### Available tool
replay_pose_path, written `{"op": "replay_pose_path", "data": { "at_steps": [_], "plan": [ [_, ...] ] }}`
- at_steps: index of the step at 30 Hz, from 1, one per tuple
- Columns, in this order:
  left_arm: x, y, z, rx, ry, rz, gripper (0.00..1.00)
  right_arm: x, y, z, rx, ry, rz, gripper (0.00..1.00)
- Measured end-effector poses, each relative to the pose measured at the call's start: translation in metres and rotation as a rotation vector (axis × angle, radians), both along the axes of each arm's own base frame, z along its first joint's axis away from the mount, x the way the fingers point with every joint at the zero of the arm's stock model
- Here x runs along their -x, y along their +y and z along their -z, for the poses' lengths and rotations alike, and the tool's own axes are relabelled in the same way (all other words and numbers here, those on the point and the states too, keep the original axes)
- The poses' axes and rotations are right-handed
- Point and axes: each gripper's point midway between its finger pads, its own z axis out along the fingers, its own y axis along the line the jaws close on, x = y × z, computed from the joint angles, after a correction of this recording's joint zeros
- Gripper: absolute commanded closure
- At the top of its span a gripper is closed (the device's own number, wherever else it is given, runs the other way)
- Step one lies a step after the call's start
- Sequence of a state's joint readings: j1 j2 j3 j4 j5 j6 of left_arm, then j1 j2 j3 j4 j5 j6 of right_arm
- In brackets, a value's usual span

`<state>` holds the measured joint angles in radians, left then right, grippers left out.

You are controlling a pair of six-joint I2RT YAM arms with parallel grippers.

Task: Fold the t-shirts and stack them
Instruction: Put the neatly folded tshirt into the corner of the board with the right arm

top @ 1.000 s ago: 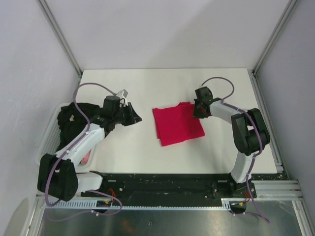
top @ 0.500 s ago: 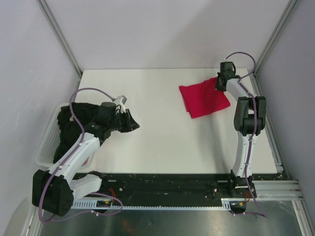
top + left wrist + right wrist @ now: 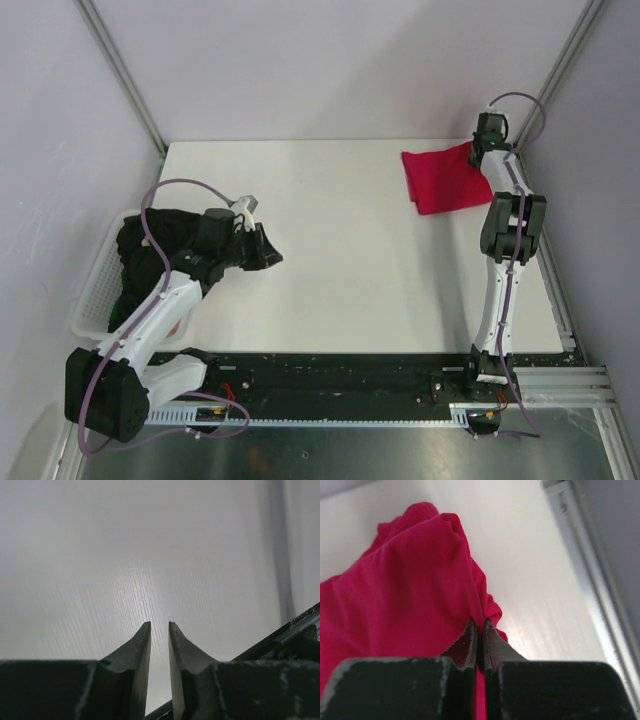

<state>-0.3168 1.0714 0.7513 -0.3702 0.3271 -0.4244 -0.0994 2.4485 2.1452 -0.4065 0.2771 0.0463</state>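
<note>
Nearest to us, a black base plate [image 3: 340,375] carries both arms along the front edge of the desk [image 3: 350,300], a smooth white board with a faint grain.

On the left, off the desk's side, sits a white plastic lattice basket [image 3: 88,305]. A limp, crumpled black t-shirt [image 3: 148,245] is heaped in it, and a sliver of a pink t-shirt [image 3: 176,322] shows beneath the left arm. That arm lies across the basket and covers part of the heap, with a purple cable [image 3: 175,184] looping above it.

The left claw [image 3: 268,250] hangs over bare desk just right of the basket. In the wrist view its dark tapered fingers [image 3: 142,645] stand a narrow slit apart with nothing between them.

Farther back, at the far right corner, the red t-shirt [image 3: 442,180] lies folded into a flat rough rectangle, soft knit with small wrinkles. The right claw [image 3: 484,150] is pinched tight on a gathered fold at its far right edge, where the cloth [image 3: 405,580] bunches up around the fingertips. A metal rail [image 3: 558,300] borders the desk close beside that corner, and plain pale walls close in behind.
</note>
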Motion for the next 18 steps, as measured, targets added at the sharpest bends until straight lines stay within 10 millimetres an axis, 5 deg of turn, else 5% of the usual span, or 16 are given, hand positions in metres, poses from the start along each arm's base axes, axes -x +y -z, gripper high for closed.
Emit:
{"op": "replay_pose_path", "data": {
  "at_steps": [7,13,15,18],
  "plan": [
    [0.0,0.002,0.001,-0.003,0.001,-0.001,0.75,-0.015,-0.044,-0.031,0.024,-0.098,0.071,1.0],
    [0.001,0.002,0.003,0.001,0.012,0.003,0.75,-0.022,-0.053,-0.022,0.038,-0.111,0.09,0.98],
    [0.001,0.002,0.003,0.002,0.014,0.005,0.75,-0.022,-0.053,-0.015,0.038,-0.101,0.09,0.83],
    [0.001,0.002,0.004,0.001,0.018,0.005,0.74,-0.022,-0.054,-0.005,0.036,-0.089,0.093,0.47]
  ]
}}
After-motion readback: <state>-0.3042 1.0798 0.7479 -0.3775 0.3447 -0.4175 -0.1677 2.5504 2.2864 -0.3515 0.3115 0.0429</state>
